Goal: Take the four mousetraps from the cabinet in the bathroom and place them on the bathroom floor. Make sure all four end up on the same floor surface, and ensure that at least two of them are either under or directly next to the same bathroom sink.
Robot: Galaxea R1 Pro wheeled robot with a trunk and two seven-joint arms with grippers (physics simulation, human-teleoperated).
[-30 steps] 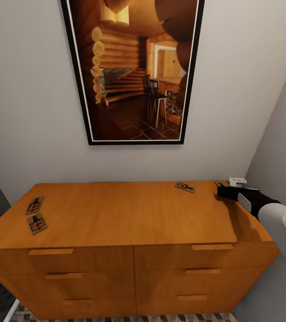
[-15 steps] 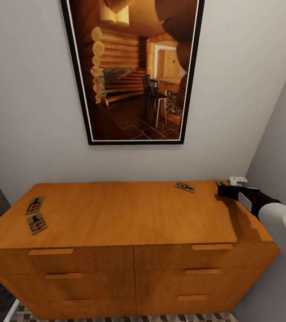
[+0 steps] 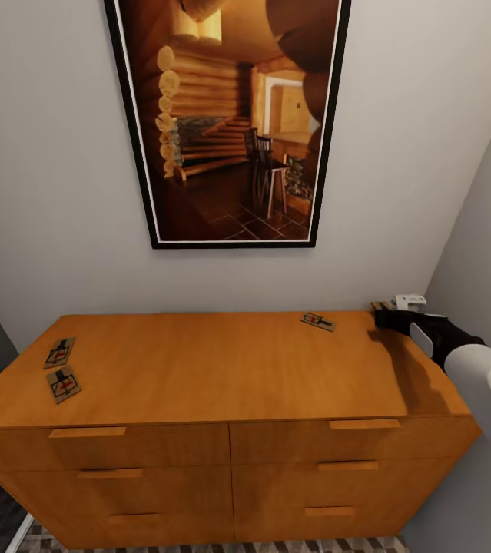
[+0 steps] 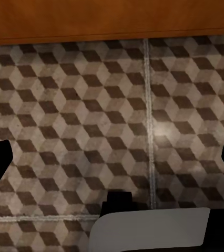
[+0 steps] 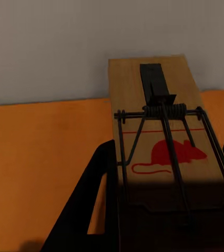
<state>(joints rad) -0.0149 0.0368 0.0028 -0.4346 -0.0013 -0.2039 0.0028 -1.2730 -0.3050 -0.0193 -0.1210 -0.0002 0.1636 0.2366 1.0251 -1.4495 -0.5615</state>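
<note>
Three mousetraps lie flat on the orange-brown cabinet (image 3: 214, 369): two side by side near its left end (image 3: 59, 352) (image 3: 64, 383) and one towards the back right (image 3: 318, 321). At the cabinet's far right corner, my right gripper (image 3: 382, 315) is shut on another mousetrap (image 5: 162, 136), a wooden board with a red mouse print and wire spring, held just above the top. One dark finger (image 5: 91, 199) runs along the board's side. My left gripper (image 4: 112, 163) hangs open over the bathroom floor (image 4: 91, 121), nothing between its fingers.
A large framed picture (image 3: 230, 123) hangs on the wall behind the cabinet. A grey side wall (image 3: 483, 253) stands close to the cabinet's right end, beside my right arm. The cabinet's base (image 4: 112, 18) meets the cube-patterned tiles.
My right gripper has risen slightly and shifted towards the back wall with the mousetrap in it. The other traps have not moved.
</note>
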